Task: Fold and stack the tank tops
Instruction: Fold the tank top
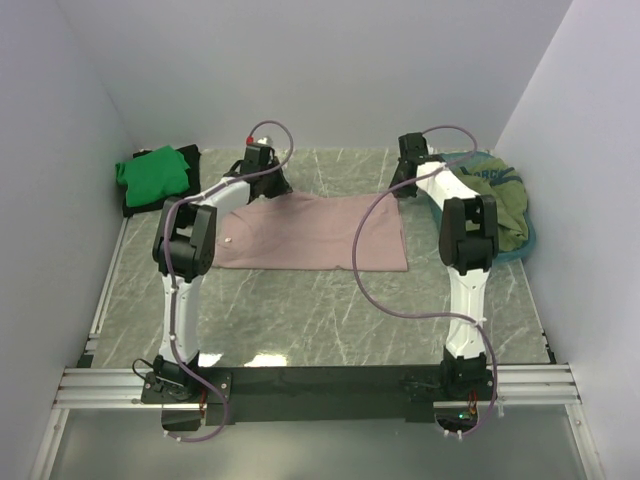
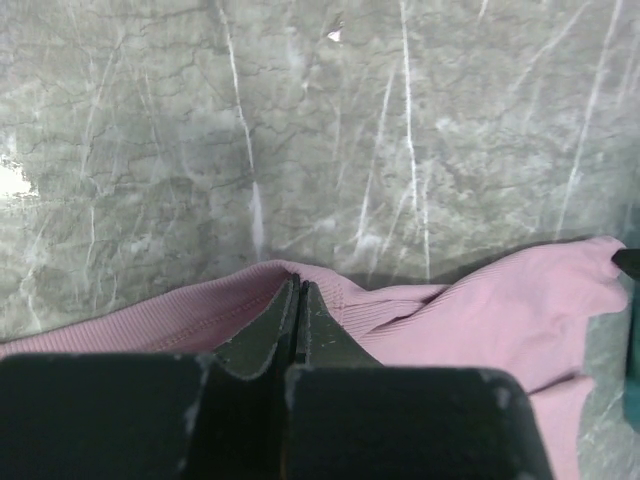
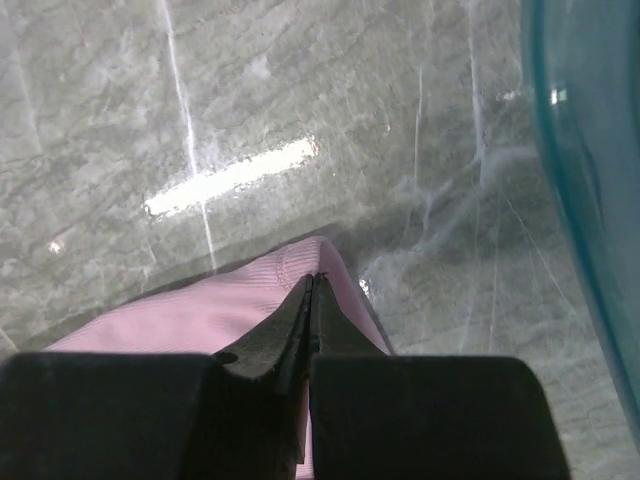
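A dusty pink tank top [image 1: 310, 232] lies spread flat in the middle of the table. My left gripper [image 1: 262, 176] is at its far left edge. In the left wrist view, this gripper [image 2: 297, 285] is shut on a raised fold of the pink hem [image 2: 500, 310]. My right gripper [image 1: 408, 182] is at the far right corner. In the right wrist view, this gripper [image 3: 315, 278] is shut on the pink corner [image 3: 200, 315]. A bright green tank top [image 1: 152, 172] lies folded on a black one [image 1: 133, 207] at the far left. An olive green tank top [image 1: 503, 205] sits in the basket.
The teal oval basket [image 1: 527, 243] stands at the far right, close beside my right arm; its wall shows in the right wrist view [image 3: 590, 150]. White walls close in the table on three sides. A metal rail runs along the near edge.
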You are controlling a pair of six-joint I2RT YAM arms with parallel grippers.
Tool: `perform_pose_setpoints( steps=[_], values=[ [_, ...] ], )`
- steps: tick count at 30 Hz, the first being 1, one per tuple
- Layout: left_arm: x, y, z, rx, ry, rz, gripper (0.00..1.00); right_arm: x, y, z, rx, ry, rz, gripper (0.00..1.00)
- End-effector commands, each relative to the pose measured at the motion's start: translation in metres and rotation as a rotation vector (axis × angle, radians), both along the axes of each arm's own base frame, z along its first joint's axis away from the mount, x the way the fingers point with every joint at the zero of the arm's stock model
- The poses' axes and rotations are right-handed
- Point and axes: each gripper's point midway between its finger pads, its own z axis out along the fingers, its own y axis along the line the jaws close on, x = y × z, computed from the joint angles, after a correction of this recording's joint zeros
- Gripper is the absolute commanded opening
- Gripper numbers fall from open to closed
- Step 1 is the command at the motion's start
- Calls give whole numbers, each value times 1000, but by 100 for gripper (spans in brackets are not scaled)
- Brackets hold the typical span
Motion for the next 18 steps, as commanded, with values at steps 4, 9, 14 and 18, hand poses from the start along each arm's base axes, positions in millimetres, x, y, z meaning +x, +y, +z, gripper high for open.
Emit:
perform_pose_setpoints(
  steps=[4,9,14,18],
  values=[
    [-2,-2,46,-54,-108,-3,0,12,-3,61,22,-187,-29,0],
    [-14,1,44,-59,-99,1,1,2,-4,65,29,-199,-33,0],
    [-22,6,47,-63,-116,15,0,-5,-3,79,41,-236,-26,0],
    [-31,5,44,-58,-110,30,0,-17,-1,85,40,-236,-19,0]
  ],
)
